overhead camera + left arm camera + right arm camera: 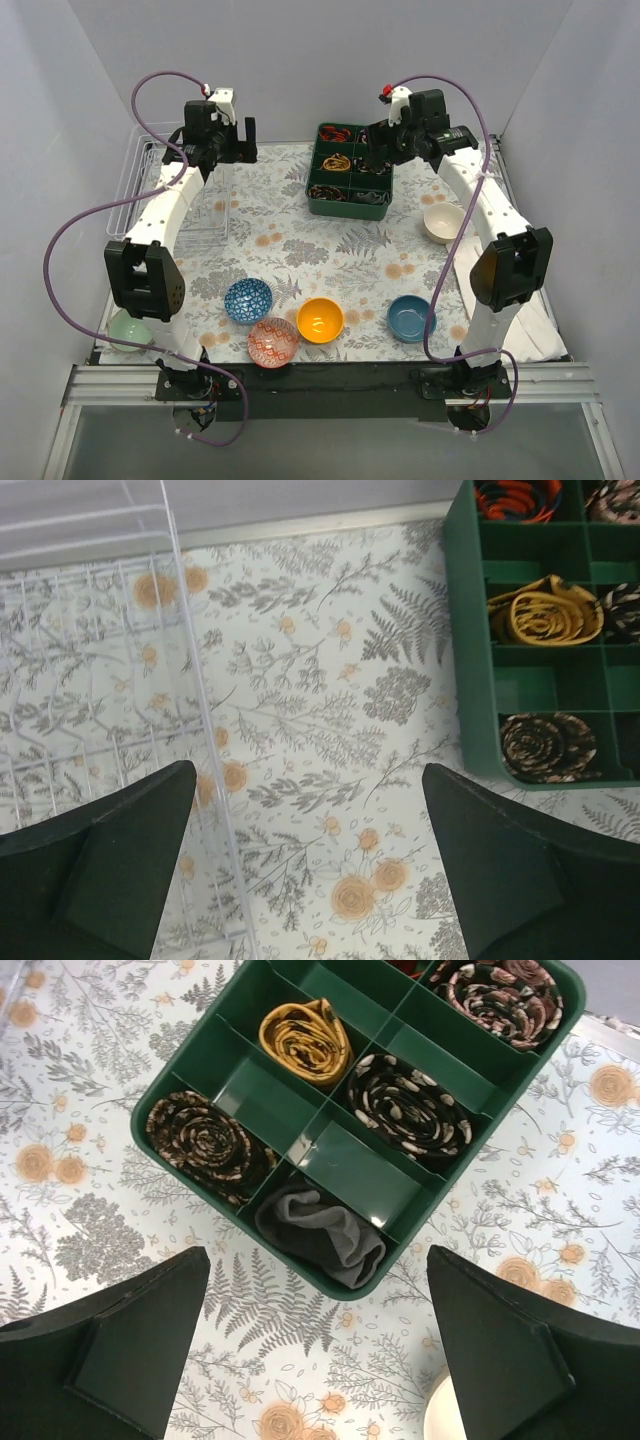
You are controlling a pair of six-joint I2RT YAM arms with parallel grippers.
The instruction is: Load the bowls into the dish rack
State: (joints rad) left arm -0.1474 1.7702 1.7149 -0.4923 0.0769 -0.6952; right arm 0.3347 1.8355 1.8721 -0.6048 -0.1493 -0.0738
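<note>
Six bowls sit on the floral cloth outside the rack. The blue-patterned bowl [248,300], red-and-white bowl [273,342], orange bowl [320,320] and plain blue bowl [411,318] lie near the front. The mint bowl [130,330] is at front left, partly behind the left arm. The cream bowl [443,223] is at the right, and its rim [437,1416] shows by my right finger. The clear wire dish rack [135,185] [100,730] holds nothing that shows. My left gripper [235,150] [308,773] hangs open over the rack's right edge. My right gripper [378,150] [318,1255] hangs open by the green tray's near corner.
A dark green compartmented tray [350,172] [330,1110] [470,660] of rolled ties and cloth stands at the back centre between the grippers. Grey walls close in the table on three sides. A white cloth [540,335] lies at the front right edge.
</note>
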